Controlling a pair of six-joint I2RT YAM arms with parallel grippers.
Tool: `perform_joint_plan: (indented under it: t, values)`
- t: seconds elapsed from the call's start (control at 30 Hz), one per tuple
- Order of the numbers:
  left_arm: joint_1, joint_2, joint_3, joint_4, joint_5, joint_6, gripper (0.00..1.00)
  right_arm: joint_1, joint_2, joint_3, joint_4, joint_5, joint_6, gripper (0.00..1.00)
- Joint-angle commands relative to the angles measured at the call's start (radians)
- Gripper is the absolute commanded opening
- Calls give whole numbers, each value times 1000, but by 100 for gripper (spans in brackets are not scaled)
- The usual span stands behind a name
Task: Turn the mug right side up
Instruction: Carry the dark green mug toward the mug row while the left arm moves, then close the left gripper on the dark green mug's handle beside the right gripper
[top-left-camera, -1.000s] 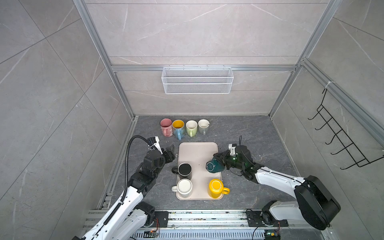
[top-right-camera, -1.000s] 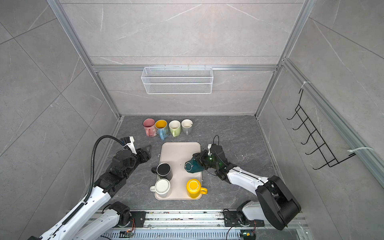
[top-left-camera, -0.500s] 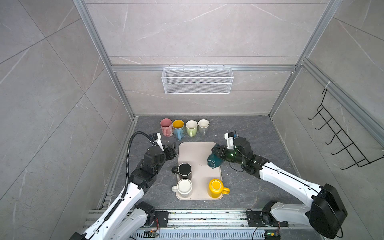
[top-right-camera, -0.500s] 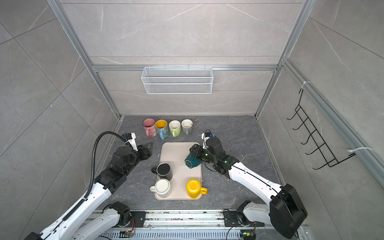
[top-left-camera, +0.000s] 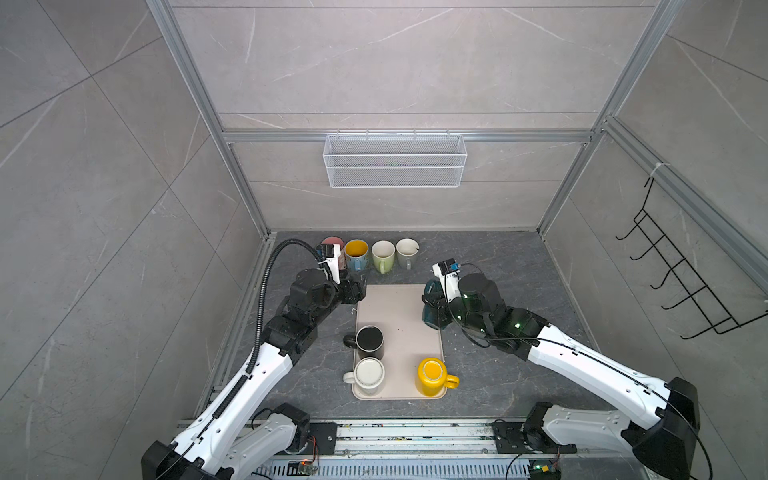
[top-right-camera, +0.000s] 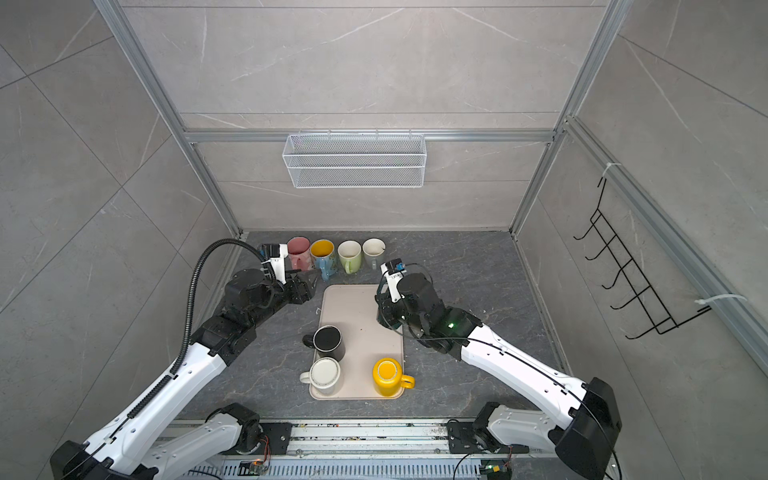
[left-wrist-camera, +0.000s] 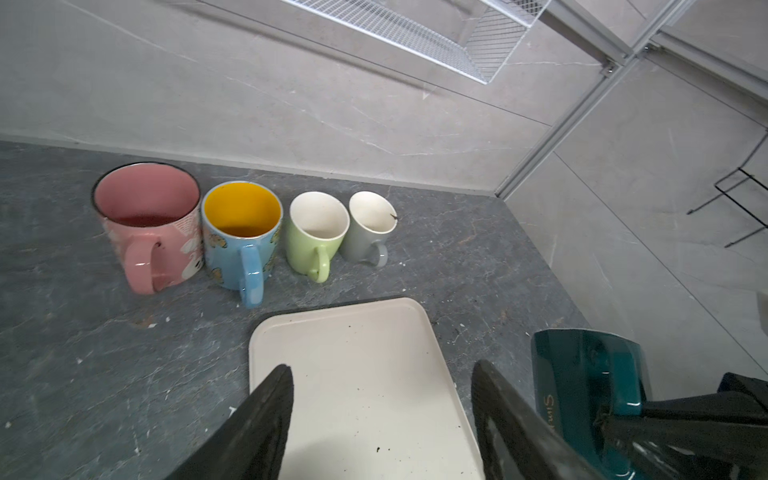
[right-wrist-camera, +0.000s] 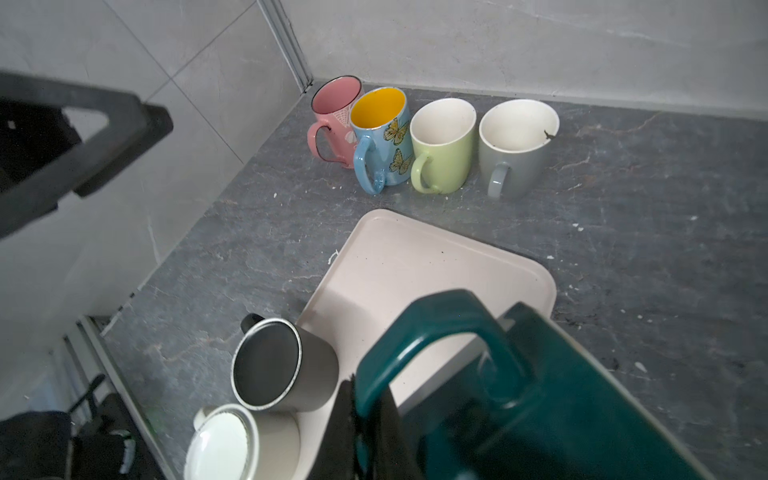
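Right gripper (right-wrist-camera: 365, 419) was clamped shut on the handle (right-wrist-camera: 440, 307) of the teal mug (left-wrist-camera: 582, 374), pinching the loop near one end. The mug hung clear of the surface over the far right edge of the beige tray (top-left-camera: 395, 303). Its handle faced the right wrist camera and its body ran away beneath. The long axis was tilted rather than plumb. No view showed the mouth, so I could not tell which end was up. Left gripper (left-wrist-camera: 382, 370) hovered near the tray's far left corner, jaws spread wide and holding nothing. A black mug (top-left-camera: 369, 338), a white mug (top-left-camera: 368, 372) and a yellow mug (top-left-camera: 432, 372) stood on the tray's near half.
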Motion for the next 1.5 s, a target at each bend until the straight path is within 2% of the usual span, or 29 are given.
perform_joint_plan:
  t: [0.0, 0.2, 0.43, 0.67, 0.87, 1.13, 1.47]
  values:
    - [5, 19, 58, 14, 96, 54, 70, 63, 15, 90, -20, 127, -194, 0]
    - [4, 46, 115, 5, 170, 89, 70, 157, 47, 129, -59, 274, -353, 0]
    - [4, 78, 180, -20, 321, 135, 71, 274, 109, 153, -59, 499, -589, 0]
    - [5, 93, 223, -66, 475, 195, 71, 316, 147, 147, -29, 624, -736, 0]
    - [4, 139, 280, -174, 611, 252, 70, 358, 161, 107, 92, 737, -910, 0]
    - [3, 146, 285, -224, 651, 296, 67, 382, 201, 42, 331, 833, -1126, 0]
    - [-3, 129, 281, -296, 640, 346, 64, 392, 212, 1, 537, 839, -1265, 0]
